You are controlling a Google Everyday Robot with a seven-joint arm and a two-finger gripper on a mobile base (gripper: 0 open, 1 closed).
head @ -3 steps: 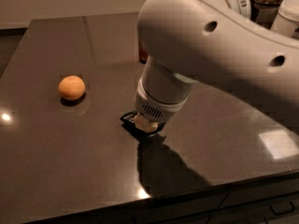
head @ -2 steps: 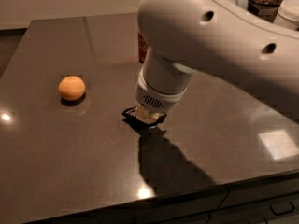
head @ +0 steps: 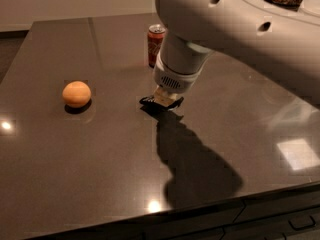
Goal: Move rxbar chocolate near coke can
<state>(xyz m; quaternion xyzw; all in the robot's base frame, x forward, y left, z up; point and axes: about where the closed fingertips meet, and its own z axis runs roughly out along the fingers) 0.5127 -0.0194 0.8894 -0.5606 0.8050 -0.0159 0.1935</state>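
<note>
The coke can stands upright at the back middle of the dark table, red with a silver top. My gripper points down in front of the can, about a can's height nearer to me, mostly hidden under my white wrist. A black flat piece, the rxbar chocolate, sticks out to the left and right from under the gripper, just above the table. The gripper is shut on it. Only the middle of the bar is hidden by the fingers.
A round orange fruit lies on the left of the table. My big white arm crosses the upper right. Jars and a white container stand beyond the table's far right corner. The table's front edge runs along the bottom.
My gripper has moved away from me and a little right, toward the coke can, and the black bar moved with it. The can has come out from behind my arm. The orange has not moved.
</note>
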